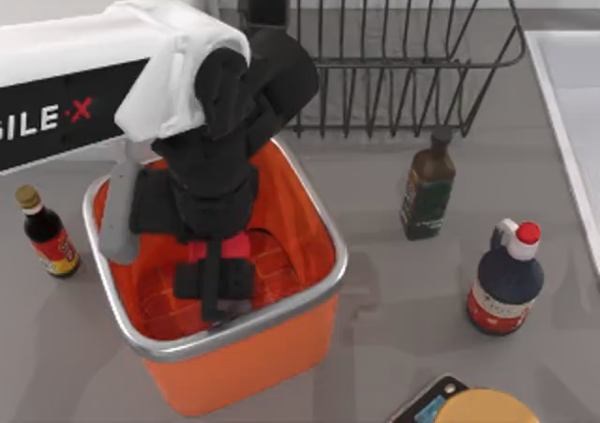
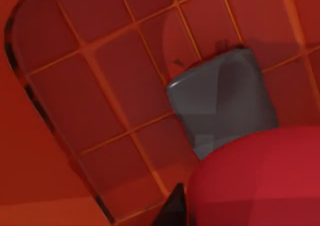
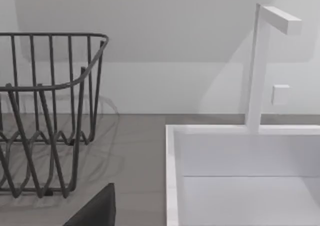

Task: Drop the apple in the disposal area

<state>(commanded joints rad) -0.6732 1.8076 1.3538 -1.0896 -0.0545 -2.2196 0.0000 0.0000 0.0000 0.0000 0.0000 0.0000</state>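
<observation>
Top view: our left gripper [image 1: 217, 282] reaches down inside the disposal area [image 1: 309, 303], fingers apparently clamped on the apple [image 1: 232, 247]. Left wrist view: the apple [image 2: 260, 181], glossy plain red, hangs over the gridded orange floor and its grey patch [image 2: 222, 103].

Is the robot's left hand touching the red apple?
Touching. In the top view, the left hand reaches down inside the orange bin, and the apple sits squeezed between its black fingers. The left wrist view shows the apple up close above the bin's floor.
</observation>
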